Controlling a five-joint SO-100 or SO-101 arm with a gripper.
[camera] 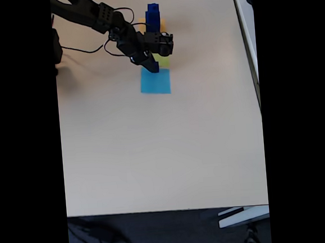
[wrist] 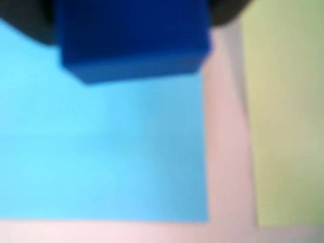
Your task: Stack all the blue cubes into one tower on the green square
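Gripper (camera: 151, 65) pinches a blue cube (wrist: 134, 40) above the light-blue square (wrist: 101, 152) (wrist view blurry). Beige table (camera: 154, 156) lies bare elsewhere. Green square (wrist: 286, 116) sits just beside, to the right in the wrist view, so I'd judge the carry goes that way. Two more blue cubes (camera: 153, 16) stand stacked farther back.

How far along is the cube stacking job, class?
Done: nothing sits on the lime-green paper square. In hand: the gripper holds one dark navy-blue cube over the light-blue paper square. Left: place it on green, then move the navy cubes stacked behind.
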